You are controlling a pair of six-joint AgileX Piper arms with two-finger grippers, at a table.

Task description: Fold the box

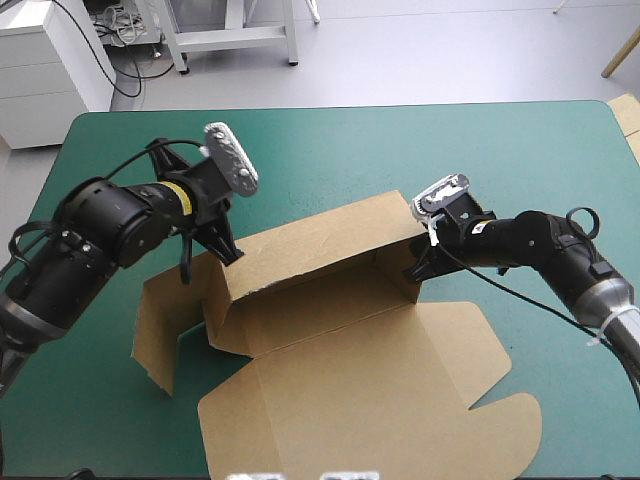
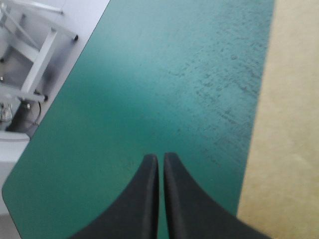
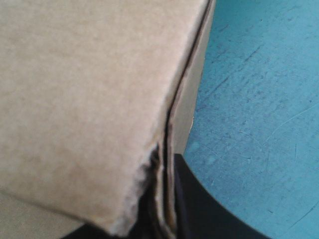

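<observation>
The brown box [image 1: 340, 370] lies mid-table with its lid flat toward the front edge, its long back wall [image 1: 320, 250] raised and its left flap [image 1: 160, 320] standing. My left gripper [image 1: 232, 255] is shut and empty, pointing down at the cover just behind the back wall's left end. In the left wrist view its tips [image 2: 160, 158] hover over teal-green cover, with brown board [image 2: 289, 124] beside them. My right gripper [image 1: 415, 270] is shut on the back wall's right end. The right wrist view shows the layered board edge [image 3: 167, 149] between its fingers [image 3: 199, 199].
Bare teal-green cover [image 1: 400, 150] stretches behind the box to the far edge, and more lies right of the lid [image 1: 570, 380]. A pale strip of board [image 1: 627, 115] shows at the table's far right corner. The left arm's bulk [image 1: 90, 240] hangs over the table's left side.
</observation>
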